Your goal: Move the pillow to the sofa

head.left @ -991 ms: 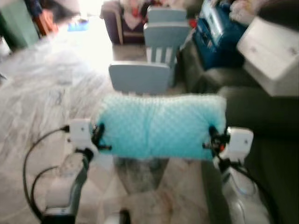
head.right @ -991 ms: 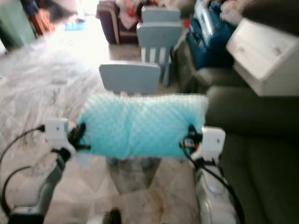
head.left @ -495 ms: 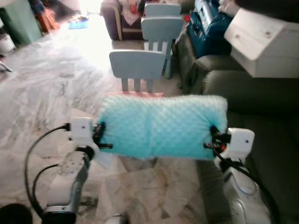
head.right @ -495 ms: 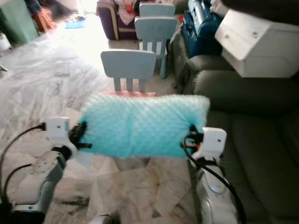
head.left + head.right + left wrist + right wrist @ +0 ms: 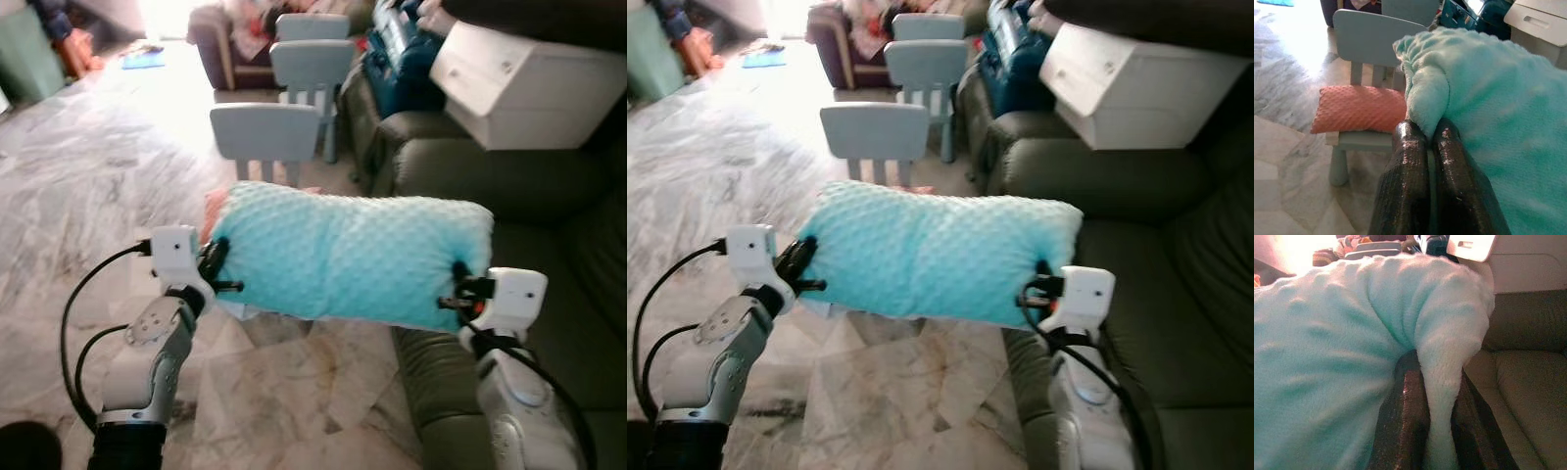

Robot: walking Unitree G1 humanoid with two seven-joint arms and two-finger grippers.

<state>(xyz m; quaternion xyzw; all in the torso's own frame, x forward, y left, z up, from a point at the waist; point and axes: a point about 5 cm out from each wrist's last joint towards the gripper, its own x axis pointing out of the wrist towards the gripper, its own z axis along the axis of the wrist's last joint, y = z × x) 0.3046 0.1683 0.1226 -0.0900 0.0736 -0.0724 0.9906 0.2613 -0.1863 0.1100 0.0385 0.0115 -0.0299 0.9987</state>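
1. Closest in, both silver arms reach forward and carry the load between them, above the marble floor.
2. The left gripper pinches one short end of the pillow; in the left wrist view its fingers are pressed close together with a fold of turquoise fabric caught between them.
3. The right gripper has the opposite short end; in the right wrist view its fingers squeeze a pinched ridge of the fleece.
4. So the pillow hangs in mid-air between the two grippers, touching neither floor nor seat. Its long axis runs side to side across the robot's front, both ends at about the same height.
5. The pillow's right end sits over the front edge of the dark green sofa, which stretches along the robot's right.
6. Just behind the pillow's left end, a pink cushion lies on the seat of a small pale blue chair.
7. Further back, a second pale blue chair stands behind the first.
8. On the sofa's far part rests a white box, with a blue bag beyond it.
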